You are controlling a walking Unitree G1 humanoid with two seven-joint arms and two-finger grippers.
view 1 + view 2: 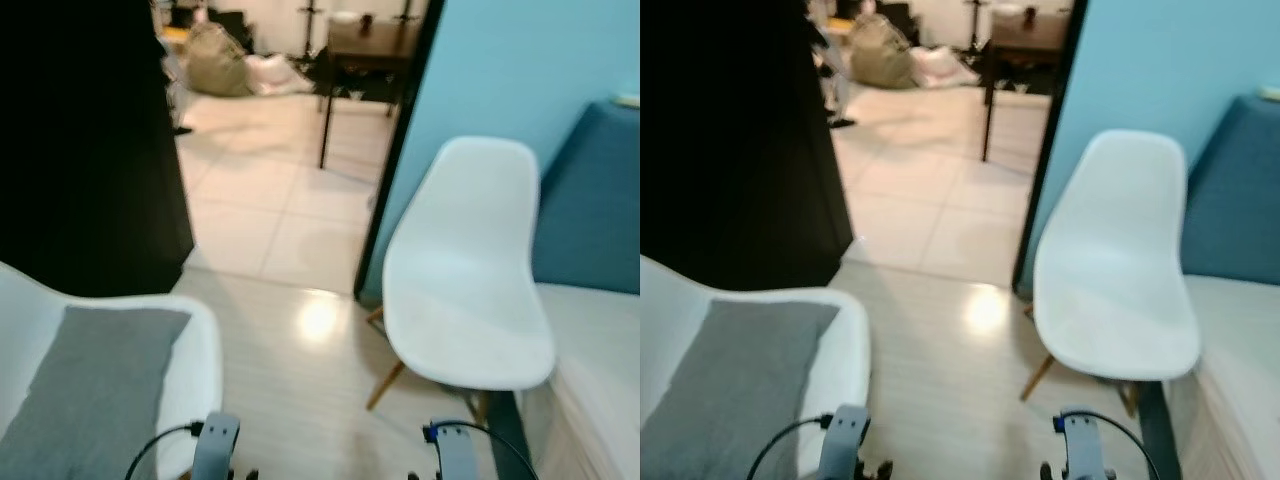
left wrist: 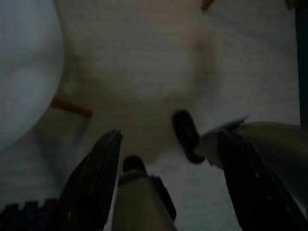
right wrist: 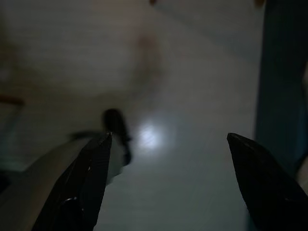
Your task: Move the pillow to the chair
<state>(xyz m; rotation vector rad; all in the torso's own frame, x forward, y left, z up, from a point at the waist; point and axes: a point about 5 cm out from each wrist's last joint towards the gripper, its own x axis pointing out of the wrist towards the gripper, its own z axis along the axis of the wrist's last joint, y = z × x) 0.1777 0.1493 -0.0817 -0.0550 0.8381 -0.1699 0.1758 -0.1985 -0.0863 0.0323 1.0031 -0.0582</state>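
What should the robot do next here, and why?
Probably turn left and bend toward the grey pillow, since it lies on the white chair at lower left. Both grippers, left and right, hang open over bare floor, holding nothing. The other white chair is empty.
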